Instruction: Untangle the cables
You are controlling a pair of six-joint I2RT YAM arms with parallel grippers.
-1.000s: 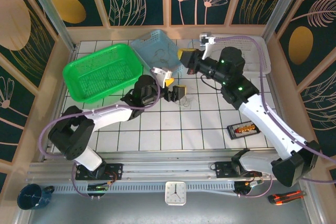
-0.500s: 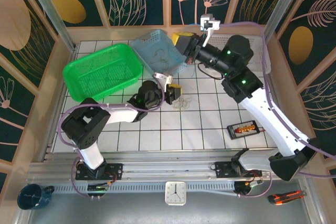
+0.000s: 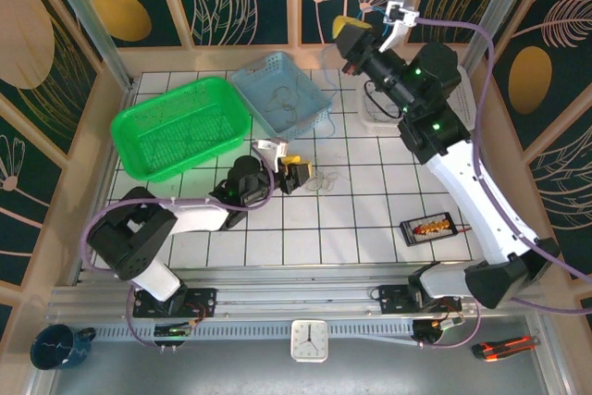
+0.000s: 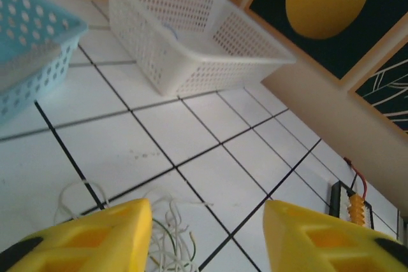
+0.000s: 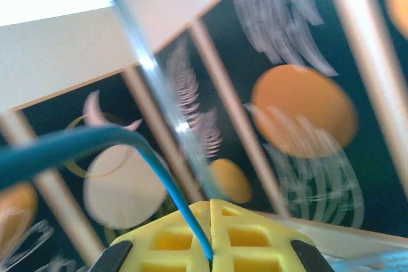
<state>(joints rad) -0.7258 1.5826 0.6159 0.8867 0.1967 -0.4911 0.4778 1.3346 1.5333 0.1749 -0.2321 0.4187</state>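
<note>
Now the left gripper [image 3: 298, 173] is held low over the white-tiled table [image 3: 361, 219], just beside a small clump of cables [image 3: 322, 180]. From the left wrist view its yellow fingers [image 4: 76, 240] are seen spread wide apart, with nothing gripped between them. The pale and greenish loops of the cables [image 4: 167, 230] are lying loose on the tiles in the gap between the fingers. Whether the fingers are touching the strands cannot be told.

The right gripper [image 3: 350, 30] is raised high near the back wall, well apart from the clump. In the right wrist view its yellow fingers [image 5: 166, 240] are pressed together, and a blue cable [image 5: 95, 141] is pinched in the seam between them. From the seam the blue cable is carried up and away to the left, out of the picture.

A few more thin strands [image 3: 282, 99] are seen inside the blue basket [image 3: 262, 68], which is set beside a green basket [image 3: 139, 117]. A white basket [image 4: 191, 62] is placed farther back on the tiles, beyond the open fingers.
</note>
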